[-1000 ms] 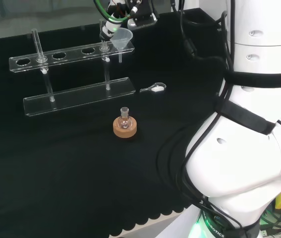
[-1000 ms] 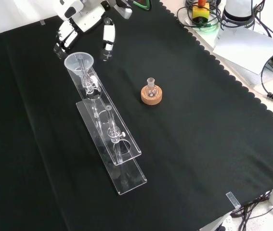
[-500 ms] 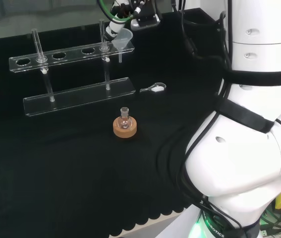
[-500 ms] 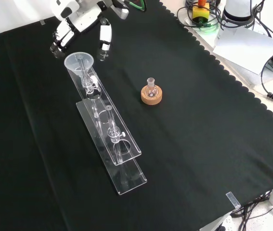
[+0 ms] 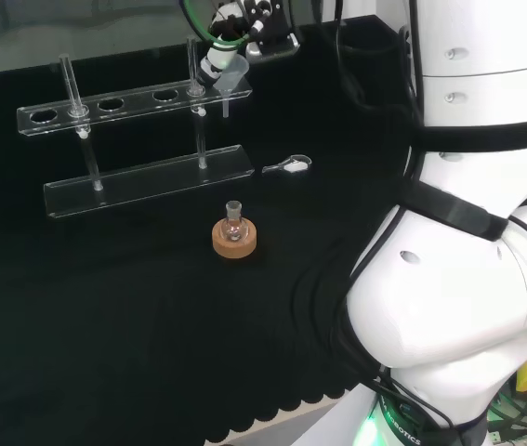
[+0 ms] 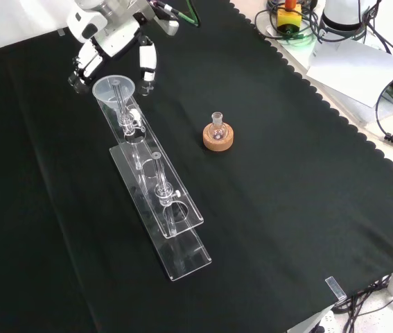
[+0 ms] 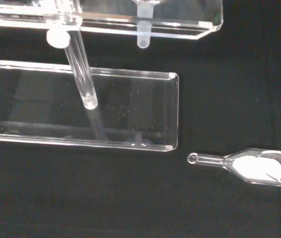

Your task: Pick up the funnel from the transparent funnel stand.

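One funnel [image 6: 114, 92] in stand [image 6: 156, 186], between hand [image 6: 106, 41] fingers.

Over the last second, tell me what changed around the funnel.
The hand has drifted left in the front view and now straddles the funnel, fingers either side of the rim, still open with nothing grasped. The funnel stays seated in the transparent stand; the small flask on its cork ring has not moved.

In the front view the hand [image 6: 110, 35] hangs at about eleven o'clock, palm down. Its fingers [image 6: 84, 66] and thumb [image 6: 147, 68] point downward, spread apart and only slightly bent, holding nothing.
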